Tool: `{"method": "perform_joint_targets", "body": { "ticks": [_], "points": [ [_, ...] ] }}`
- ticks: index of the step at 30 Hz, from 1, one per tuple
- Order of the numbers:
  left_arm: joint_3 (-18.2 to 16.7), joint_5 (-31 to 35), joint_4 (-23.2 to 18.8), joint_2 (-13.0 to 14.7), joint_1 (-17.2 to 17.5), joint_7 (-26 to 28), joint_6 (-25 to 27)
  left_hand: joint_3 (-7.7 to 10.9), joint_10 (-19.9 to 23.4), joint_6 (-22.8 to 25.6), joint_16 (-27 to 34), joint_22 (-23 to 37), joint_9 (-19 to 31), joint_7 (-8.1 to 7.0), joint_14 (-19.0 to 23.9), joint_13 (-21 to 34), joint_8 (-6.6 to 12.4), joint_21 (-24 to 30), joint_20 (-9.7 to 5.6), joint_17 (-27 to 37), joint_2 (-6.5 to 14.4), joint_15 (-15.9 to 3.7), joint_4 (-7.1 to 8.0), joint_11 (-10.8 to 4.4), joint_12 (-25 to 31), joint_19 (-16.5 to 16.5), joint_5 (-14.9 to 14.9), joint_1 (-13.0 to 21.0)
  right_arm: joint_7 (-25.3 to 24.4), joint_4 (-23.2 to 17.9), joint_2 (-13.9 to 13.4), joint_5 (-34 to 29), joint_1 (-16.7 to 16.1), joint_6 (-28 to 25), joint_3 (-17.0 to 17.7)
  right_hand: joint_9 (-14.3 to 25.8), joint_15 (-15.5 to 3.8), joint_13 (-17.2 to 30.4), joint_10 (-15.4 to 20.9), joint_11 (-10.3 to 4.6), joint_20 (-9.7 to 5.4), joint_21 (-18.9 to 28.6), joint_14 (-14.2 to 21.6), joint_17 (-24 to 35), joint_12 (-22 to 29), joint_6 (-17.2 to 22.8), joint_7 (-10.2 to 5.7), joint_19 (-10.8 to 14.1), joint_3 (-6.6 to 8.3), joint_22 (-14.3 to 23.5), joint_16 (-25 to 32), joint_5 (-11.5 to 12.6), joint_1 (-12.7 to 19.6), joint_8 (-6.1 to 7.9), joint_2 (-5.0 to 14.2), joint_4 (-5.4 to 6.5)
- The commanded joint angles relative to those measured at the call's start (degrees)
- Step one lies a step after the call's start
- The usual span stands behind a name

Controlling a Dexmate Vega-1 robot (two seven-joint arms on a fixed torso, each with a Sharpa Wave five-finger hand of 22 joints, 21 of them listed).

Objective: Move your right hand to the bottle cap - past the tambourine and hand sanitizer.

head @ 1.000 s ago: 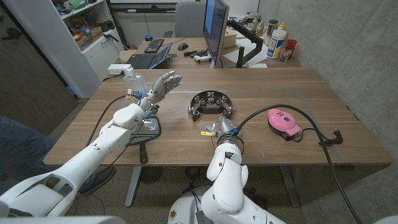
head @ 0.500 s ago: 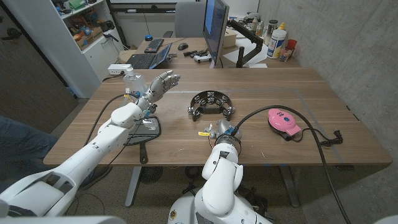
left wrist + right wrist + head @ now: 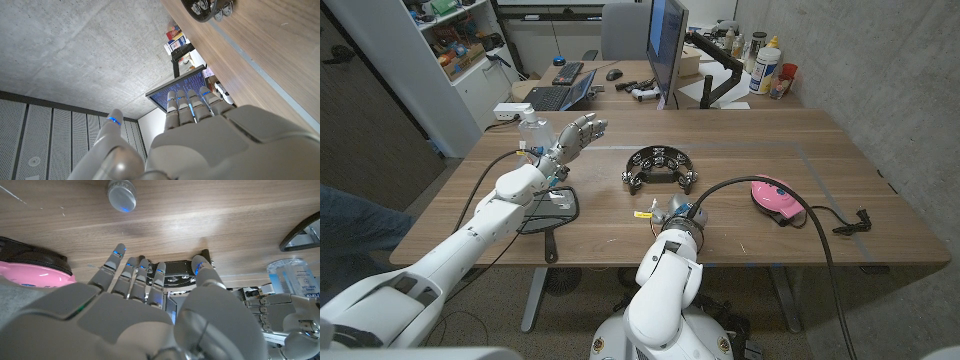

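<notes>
The clear bottle cap [image 3: 122, 195] lies on the wooden table beneath my right hand [image 3: 150, 310], whose fingers are spread and hold nothing. In the head view my right hand [image 3: 673, 212] sits near the table's front middle, largely hidden by its own forearm. The black tambourine [image 3: 660, 165] lies just beyond it; its jingles [image 3: 175, 278] peek out past my fingertips. The clear hand sanitizer bottle [image 3: 534, 130] stands at the far left, beside my raised left hand [image 3: 576, 134], which has its fingers stretched out and holds nothing.
A pink device [image 3: 776, 197] with a black cable [image 3: 820, 215] lies to the right of my right hand. A black hand mirror [image 3: 552, 206] lies under my left forearm. A small yellow piece [image 3: 642, 213] sits left of my right hand. A monitor [image 3: 666, 45] stands at the back.
My right arm has shifted a little to the left along the front of the table. The cable has changed its curve. My left hand has drifted slightly left.
</notes>
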Motion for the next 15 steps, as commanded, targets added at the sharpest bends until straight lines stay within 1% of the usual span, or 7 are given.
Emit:
{"method": "perform_joint_targets", "body": {
  "ticks": [1,5,13,15],
  "points": [
    [0.09,-0.15,2.68,-0.3,-1.26,-1.52,-1.06,-0.2,-0.25,0.5,0.17,0.13,0.17,-0.1,-0.19,0.1,0.09,-0.16,-1.18,0.16,0.36,-0.05,0.05,0.11,0.11,-0.33,0.46,-0.11,-0.91,2.25,7.1,-3.87,-5.04,6.35,4.7,0.07,0.44,0.17,0.53,0.13,0.52,-0.1,0.36,0.28,0.08,0.42,-0.07,0.22,0.01,0.16,-0.02,0.3,0.03,0.08,-0.61,0.28],
    [0.02,-0.32,2.92,-0.46,-1.5,-1.62,-1.12,-0.24,-0.25,0.52,0.17,0.13,0.17,-0.08,-0.22,0.1,0.1,-0.19,-1.18,0.16,0.37,0.02,0.05,0.1,0.11,-0.35,0.47,-0.1,-0.91,2.39,7.91,-4.38,-5.45,7.09,5.21,0.07,0.45,0.18,0.55,-0.13,0.54,-0.19,0.4,0.29,0.08,0.58,-0.06,0.25,0.0,0.17,-0.02,0.35,0.0,0.1,-0.64,0.32],
    [0.13,-0.07,3.81,-0.83,-2.23,-1.57,-1.3,-0.32,-0.2,0.55,0.17,0.13,0.17,-0.07,-0.23,0.1,0.11,-0.25,-1.16,0.16,0.4,-0.01,0.06,0.16,0.14,-0.33,0.49,-0.09,-0.59,2.89,9.77,-7.03,-7.1,7.38,5.95,0.07,0.35,0.18,0.63,0.0,0.59,-0.36,0.36,0.29,0.09,0.53,-0.05,0.3,0.0,0.18,-0.06,0.42,0.0,-0.01,-0.71,0.34],
    [0.17,-0.02,3.94,-0.9,-2.32,-1.56,-1.38,-0.34,-0.15,0.56,0.17,0.13,0.17,-0.07,-0.25,0.1,0.11,-0.27,-1.17,0.16,0.41,0.02,0.06,0.2,0.17,-0.33,0.5,-0.09,-1.08,2.74,9.95,-6.83,-7.4,7.64,6.12,0.07,0.31,0.18,0.59,-0.25,0.64,-0.43,0.4,0.29,0.06,0.55,-0.09,0.3,0.01,0.18,-0.06,0.44,0.05,-0.02,-0.76,0.31]
  ]
}}
